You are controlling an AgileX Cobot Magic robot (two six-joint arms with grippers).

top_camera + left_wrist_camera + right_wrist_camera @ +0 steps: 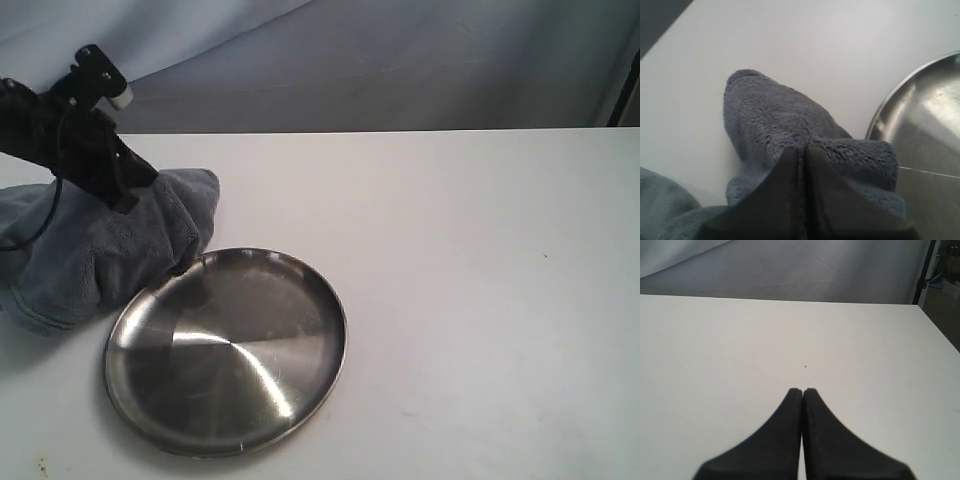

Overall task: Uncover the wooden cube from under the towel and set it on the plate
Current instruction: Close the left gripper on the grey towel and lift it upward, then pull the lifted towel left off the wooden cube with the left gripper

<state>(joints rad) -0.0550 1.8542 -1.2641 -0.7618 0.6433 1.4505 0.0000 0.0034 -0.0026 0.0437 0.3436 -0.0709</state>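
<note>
Fingers of the left gripper (802,149) pinch the fluffy grey-blue fleece towel (770,115); only the exterior view shows the round steel plate (225,350) whole, lower left. The right gripper (802,390) has its fingers pressed together.

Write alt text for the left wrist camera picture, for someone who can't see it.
The left gripper, its dark fingers pressed together, pinches a raised fold of the fluffy grey-blue towel. Beyond lies the white table, and the shiny steel plate sits close beside the towel.
</note>
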